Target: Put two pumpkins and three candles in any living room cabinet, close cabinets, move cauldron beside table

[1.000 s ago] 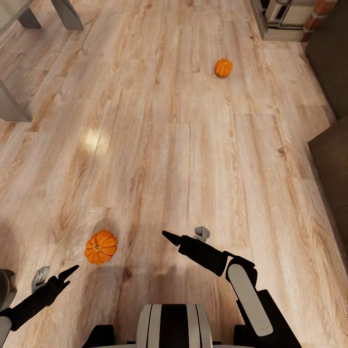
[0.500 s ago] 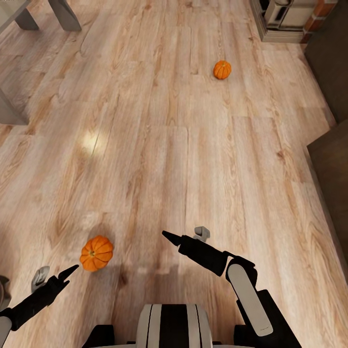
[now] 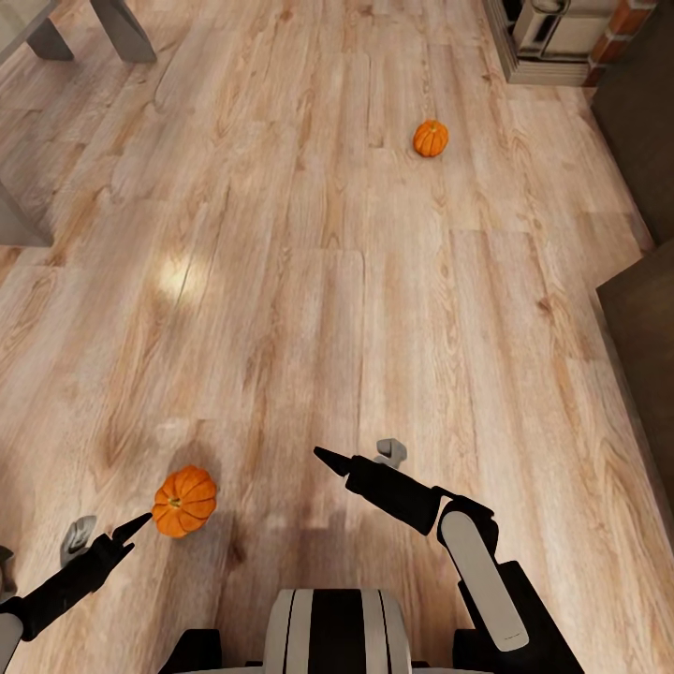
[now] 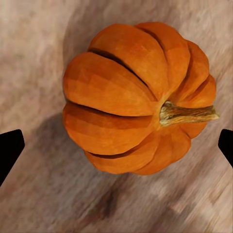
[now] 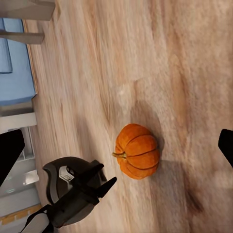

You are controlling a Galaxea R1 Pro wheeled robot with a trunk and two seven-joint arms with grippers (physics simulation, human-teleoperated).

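One orange ribbed pumpkin [image 3: 184, 502] lies on the wooden floor just ahead of my left gripper [image 3: 108, 534]. That gripper is open, its black tip almost touching the pumpkin's side. In the left wrist view the pumpkin [image 4: 131, 97] is close below, between the spread fingertips [image 4: 9, 150]. A second pumpkin [image 3: 431, 139] lies far ahead, near the fireplace. My right gripper [image 3: 358, 456] hangs open over bare floor at the middle; its wrist view takes in the near pumpkin [image 5: 138, 151] and the left gripper [image 5: 82, 191]. The table's grey angled legs [image 3: 117, 28] stand at the far left. The candles are out of view; the cauldron is behind my left gripper.
A brick fireplace [image 3: 562, 37] stands at the top right. The dark brown cabinet [image 3: 646, 328] runs along the right edge. Another grey table leg [image 3: 17, 223] stands at the left edge. Open wooden floor lies between the two pumpkins.
The whole view has shifted as the robot moved. The near pumpkin now sits lower in the picture, closer to my left gripper's tip. Both arms hold the same pose.
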